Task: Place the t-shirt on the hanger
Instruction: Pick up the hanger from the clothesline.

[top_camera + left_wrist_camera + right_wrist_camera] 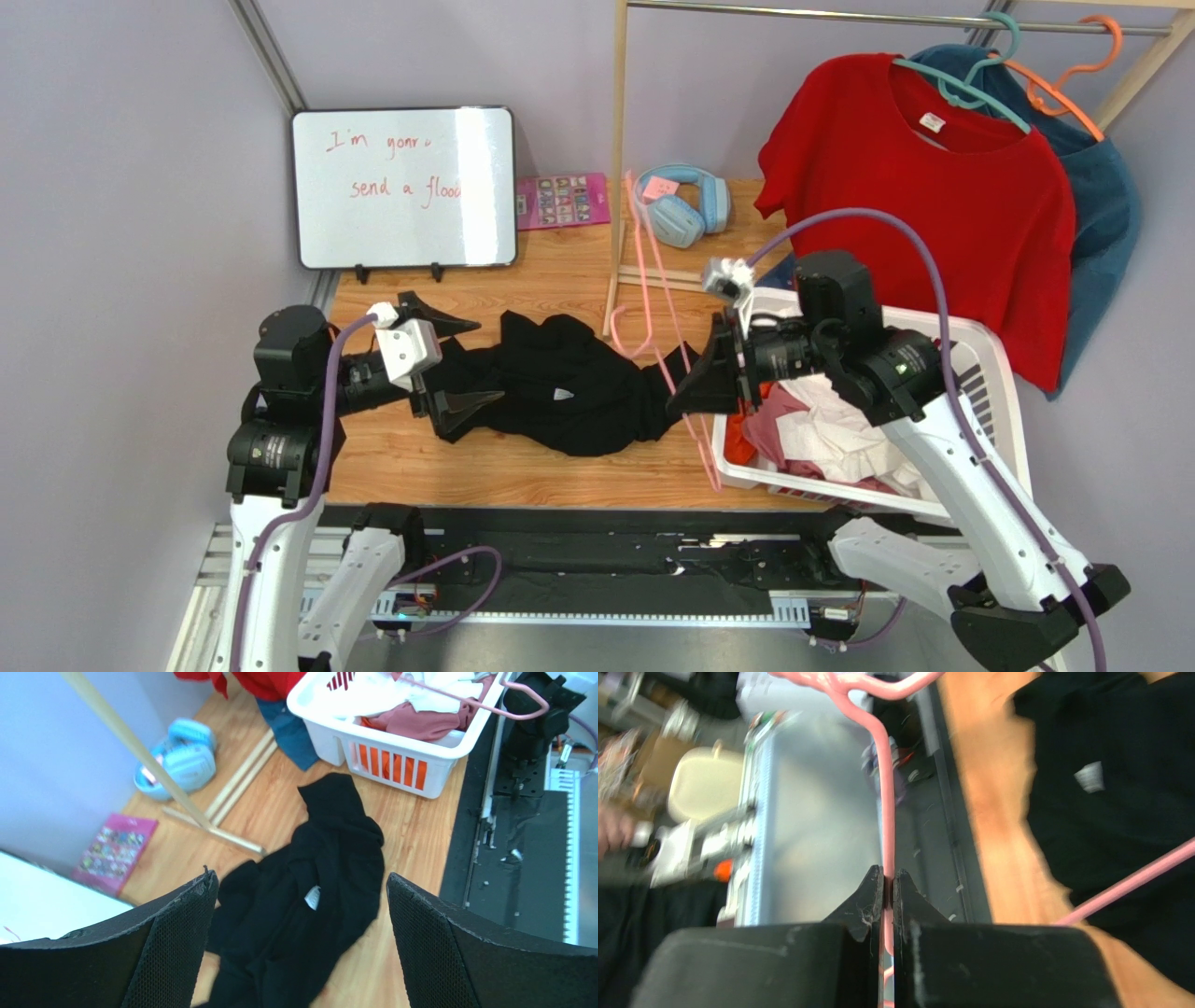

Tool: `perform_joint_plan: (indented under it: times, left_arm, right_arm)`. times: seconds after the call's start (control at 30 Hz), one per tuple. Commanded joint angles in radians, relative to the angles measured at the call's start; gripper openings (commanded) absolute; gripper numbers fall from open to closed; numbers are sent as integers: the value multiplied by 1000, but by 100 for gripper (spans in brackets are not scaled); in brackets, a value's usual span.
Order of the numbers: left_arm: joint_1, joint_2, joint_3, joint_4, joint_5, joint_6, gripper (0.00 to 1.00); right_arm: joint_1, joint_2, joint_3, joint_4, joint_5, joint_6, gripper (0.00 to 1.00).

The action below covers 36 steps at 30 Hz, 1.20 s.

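You are watching the left arm [274,539] and right arm [968,490] showing white shells and black joint housings, each trailing a purple cable [856,213], the left gripper [300,876] wearing black mesh-textured pads [161,959].

The right wrist view is blurry, and the hanger [887,798] runs off its top edge. In the left wrist view the t-shirt [337,847] is cut off at the bottom. Glare hides some words on the whiteboard [404,186].

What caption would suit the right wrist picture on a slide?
Right gripper pinches the pink hanger by its wire, with the black t-shirt crumpled on the wooden table alongside.
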<state>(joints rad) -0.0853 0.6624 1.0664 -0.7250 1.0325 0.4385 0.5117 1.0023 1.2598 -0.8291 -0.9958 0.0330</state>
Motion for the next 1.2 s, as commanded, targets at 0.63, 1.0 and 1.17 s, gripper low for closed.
perform_joint_plan:
  times: [0.63,1.0,1.17]
  left_arm:
    - [-454,-29,-118,-149,-145,822,64]
    - [-577,46,-123,-50,-466,352,0]
    - [-574,19,-158,16,-459,88,0]
  right_arm:
    - [507,285,168,-386,63,-531,0]
    - [504,300,306,-275,434,-496,54]
    - [490,220,280,-135,589,-507,80]
